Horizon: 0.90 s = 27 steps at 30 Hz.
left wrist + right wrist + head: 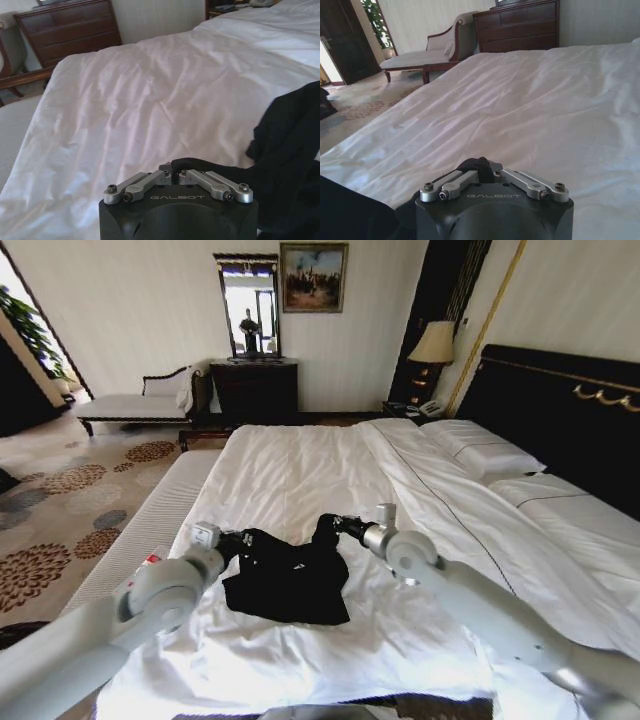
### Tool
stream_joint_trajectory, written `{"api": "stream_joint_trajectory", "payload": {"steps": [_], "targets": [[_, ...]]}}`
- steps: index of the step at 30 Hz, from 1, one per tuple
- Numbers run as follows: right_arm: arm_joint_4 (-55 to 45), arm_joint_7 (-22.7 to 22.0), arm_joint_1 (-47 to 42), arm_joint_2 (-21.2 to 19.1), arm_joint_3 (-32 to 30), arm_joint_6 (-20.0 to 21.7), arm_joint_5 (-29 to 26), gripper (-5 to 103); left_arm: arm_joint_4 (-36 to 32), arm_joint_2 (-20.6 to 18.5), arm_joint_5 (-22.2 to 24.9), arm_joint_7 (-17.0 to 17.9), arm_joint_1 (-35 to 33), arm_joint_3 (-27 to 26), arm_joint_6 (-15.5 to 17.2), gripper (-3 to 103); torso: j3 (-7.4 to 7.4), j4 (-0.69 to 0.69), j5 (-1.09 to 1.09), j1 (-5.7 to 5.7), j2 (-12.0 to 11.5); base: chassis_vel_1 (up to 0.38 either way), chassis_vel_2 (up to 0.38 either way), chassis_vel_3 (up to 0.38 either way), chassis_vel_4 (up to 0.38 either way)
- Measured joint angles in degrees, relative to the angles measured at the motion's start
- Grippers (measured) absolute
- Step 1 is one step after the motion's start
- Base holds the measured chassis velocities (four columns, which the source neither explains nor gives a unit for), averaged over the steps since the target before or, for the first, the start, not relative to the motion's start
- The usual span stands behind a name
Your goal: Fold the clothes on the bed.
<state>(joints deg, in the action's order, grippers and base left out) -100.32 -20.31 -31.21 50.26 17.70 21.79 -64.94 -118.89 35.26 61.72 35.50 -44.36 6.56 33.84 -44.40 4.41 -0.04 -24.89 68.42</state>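
Note:
The clothes, a black T-shirt (285, 575), lie bunched on the white duvet of the bed (300, 480) near its foot. My left gripper (236, 540) is at the shirt's left upper edge, shut on a fold of black cloth (200, 164) that runs off to the rest of the shirt (295, 165). My right gripper (338, 526) is at the shirt's right upper corner, shut on a small bunch of the black cloth (476, 164). The shirt's lettering is hidden in the folds.
White pillows (480, 450) lie by the dark headboard (560, 410) at right. A grey bench (150, 520) runs along the bed's left side. A dark dresser (255, 390) and a pale chaise (140, 405) stand by the far wall, over patterned carpet (60, 500).

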Motion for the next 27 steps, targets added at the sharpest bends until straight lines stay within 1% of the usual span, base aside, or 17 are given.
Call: {"api": "stream_joint_trajectory", "payload": {"steps": [1,2,3,5,6,7,10,11,13,14,16,17,18,19,23,24,27], "targets": [[3.3,0.6,0.8,1.3,0.7,-0.9,2.2,0,3.2,1.5,-1.8,-1.3,0.9,0.3,-0.6,2,0.0,0.0,-0.02,0.0,0.0,0.0,0.0,0.0,0.0],[3.3,0.6,0.8,1.3,0.7,-0.9,2.2,0,3.2,1.5,-1.8,-1.3,0.9,0.3,-0.6,2,0.0,0.0,-0.02,0.0,0.0,0.0,0.0,0.0,0.0],[5.9,1.0,1.5,2.2,1.3,-1.6,3.9,0,6.1,2.7,-3.1,-2.0,1.9,0.5,-1.0,2,0.0,0.0,-0.01,0.01,0.0,0.0,0.0,0.0,0.0],[12.5,2.0,4.0,4.9,2.5,-3.1,7.0,0,13.3,6.7,-5.2,-4.3,5.1,0.5,-2.1,2,0.0,0.0,0.01,0.01,0.0,0.0,0.0,0.0,0.0],[12.5,2.0,4.0,4.9,2.5,-3.1,7.0,0,13.3,6.7,-5.2,-4.3,5.1,0.5,-2.1,2,0.0,0.0,0.01,0.01,0.0,0.0,0.0,0.0,0.0],[15.1,2.3,5.2,6.1,2.8,-3.7,7.9,0,16.6,8.6,-5.8,-5.2,6.6,0.5,-2.5,2,0.01,0.0,0.0,0.01,0.0,0.0,0.0,0.0,0.0],[24.1,3.6,9.7,12.1,3.0,-6.1,10.6,0,28.6,15.6,-7.8,-7.9,13.3,1.8,-4.0,2,-0.01,-0.01,0.0,-0.01,0.0,0.0,0.0,0.0,0.0],[24.1,3.6,9.7,12.1,3.0,-6.1,10.6,0,28.6,15.6,-7.8,-7.9,13.3,1.8,-4.0,2,-0.01,-0.01,0.0,-0.01,0.0,0.0,0.0,0.0,0.0],[30.3,4.6,12.3,16.7,2.9,-7.7,12.5,0,36.9,20.4,-9.8,-9.8,18.0,2.8,-5.5,2,0.0,0.02,-0.01,-0.01,0.0,0.0,0.0,0.0,0.0],[30.3,4.6,12.3,16.7,2.9,-7.7,12.5,0,36.9,20.4,-9.8,-9.8,18.0,2.8,-5.5,2,0.0,0.02,-0.01,-0.01,0.0,0.0,0.0,0.0,0.0],[34.3,5.1,14.1,19.4,2.9,-8.3,13.3,0,42.9,23.1,-11.4,-11.3,20.7,3.0,-6.7,2,0.0,0.0,0.01,-0.01,0.0,0.0,0.0,0.0,0.0],[38.2,5.6,15.5,21.4,3.0,-8.7,13.7,0,49.2,25.3,-12.7,-12.8,23.3,3.6,-8.2,2,0.01,0.0,-0.01,0.0,0.0,0.0,0.0,0.0,0.0],[40.3,5.7,16.1,22.1,3.1,-8.8,13.8,0,51.9,26.3,-13.6,-13.6,24.4,4.0,-9.0,2,0.01,-0.02,0.01,0.01,0.0,0.0,0.0,0.0,0.0],[40.3,5.7,16.1,22.1,3.1,-8.8,13.8,0,51.9,26.3,-13.6,-13.6,24.4,4.0,-9.0,2,0.01,-0.02,0.01,0.01,0.0,0.0,0.0,0.0,0.0],[52.5,7.7,18.9,26.3,2.2,-10.4,15.7,0,64.2,31.0,-17.2,-17.0,29.8,5.5,-12.0,2,0.01,-0.01,0.02,0.0,0.0,0.0,0.0,0.0,0.0],[52.5,7.7,18.9,26.3,2.2,-10.4,15.7,0,64.2,31.0,-17.2,-17.0,29.8,5.5,-12.0,2,0.01,-0.01,0.02,0.0,0.0,0.0,0.0,0.0,0.0],[61.9,10.3,20.8,29.2,0.7,-12.8,18.9,0,72.7,36.0,-20.4,-19.0,33.2,4.4,-13.1,2,0.0,0.0,-0.01,0.0,0.0,0.0,0.0,0.0,0.0]]}}
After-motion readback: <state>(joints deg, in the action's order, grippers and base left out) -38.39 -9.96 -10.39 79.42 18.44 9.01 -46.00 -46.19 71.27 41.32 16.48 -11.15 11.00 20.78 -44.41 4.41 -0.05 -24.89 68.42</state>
